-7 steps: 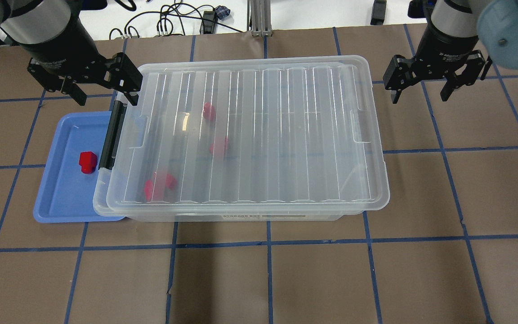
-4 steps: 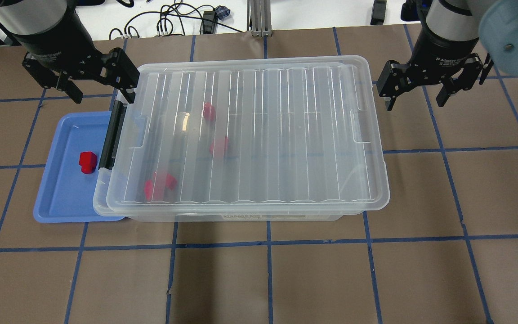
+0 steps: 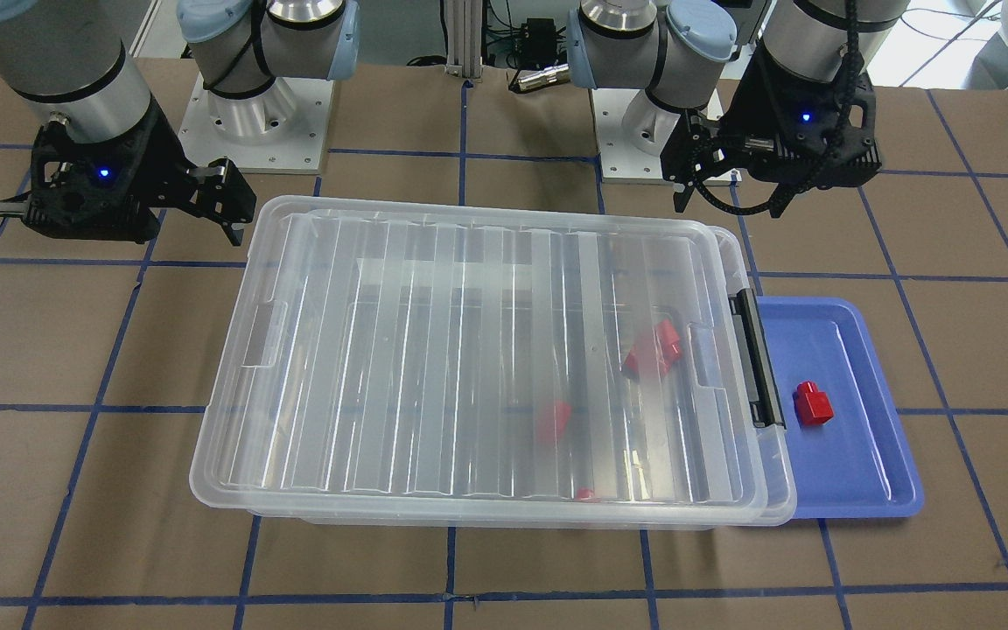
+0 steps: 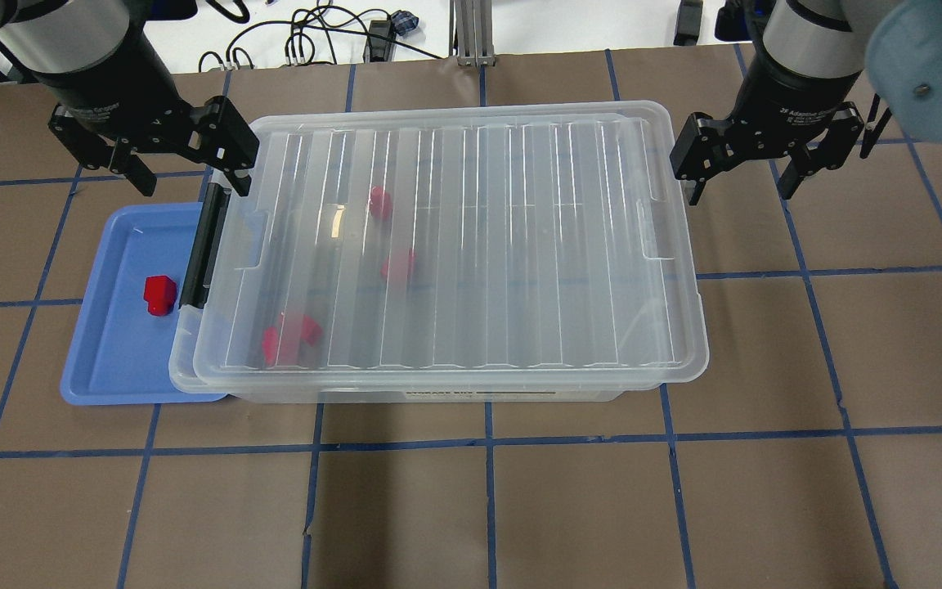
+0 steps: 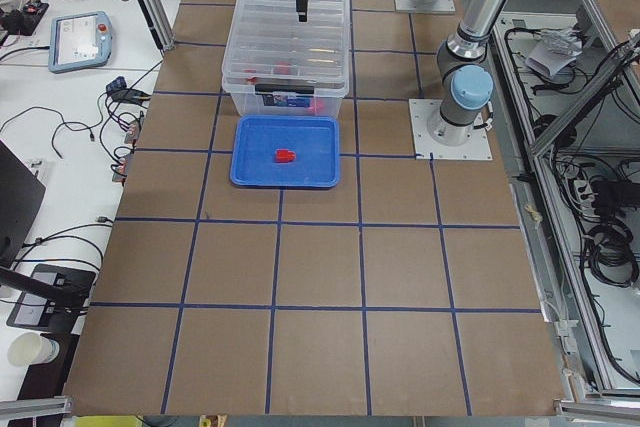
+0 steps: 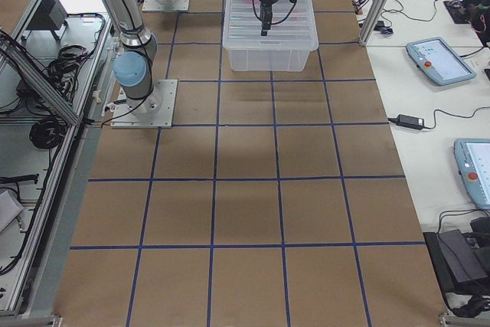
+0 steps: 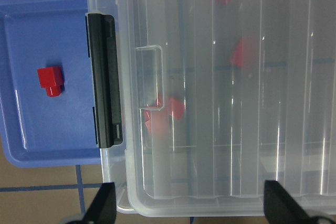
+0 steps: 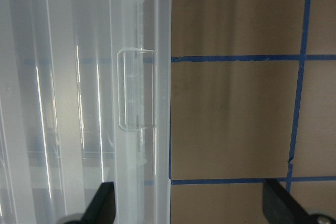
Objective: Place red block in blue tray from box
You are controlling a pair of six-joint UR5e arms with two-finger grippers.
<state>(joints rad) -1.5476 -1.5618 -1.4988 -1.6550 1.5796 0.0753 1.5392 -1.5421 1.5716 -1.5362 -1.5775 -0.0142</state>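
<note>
1 red block [image 4: 158, 294] in blue tray [image 4: 107, 364], near left gripper [image 4: 191, 185]

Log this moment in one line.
left gripper open at latch end | right gripper open at opposite end | lid on box | one red block in blue tray

Bright even light; glare streaks on box [image 4: 455, 245]; soft shadows.
</note>
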